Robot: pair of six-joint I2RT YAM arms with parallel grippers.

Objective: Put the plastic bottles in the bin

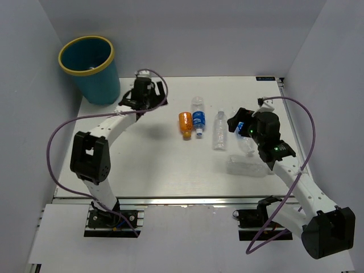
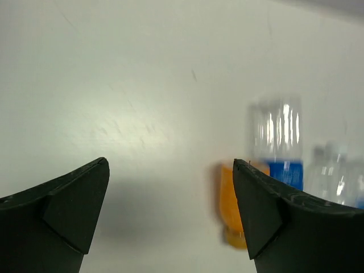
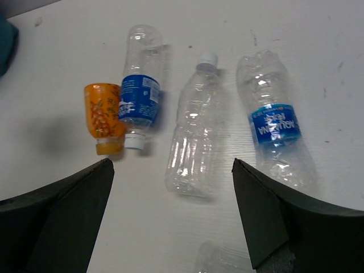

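The teal bin (image 1: 100,83) with a yellow rim stands at the far left corner. My left gripper (image 1: 151,93) hovers open just right of it, holding nothing. In the left wrist view its open fingers (image 2: 170,165) frame bare table, with the orange bottle (image 2: 232,200) and a blue-labelled bottle (image 2: 278,142) off to the right. Mid-table lie the orange bottle (image 1: 185,124), the blue-labelled one (image 1: 198,117) and a clear one (image 1: 220,130). My right gripper (image 1: 238,123) is open above a crumpled blue-labelled bottle (image 3: 276,134), beside the clear bottle. A larger clear bottle (image 1: 247,166) lies nearer.
White walls close in the table (image 1: 159,165) on the left, back and right. Purple cables loop from both arms. The bin holds something pale at its bottom, too small to make out.
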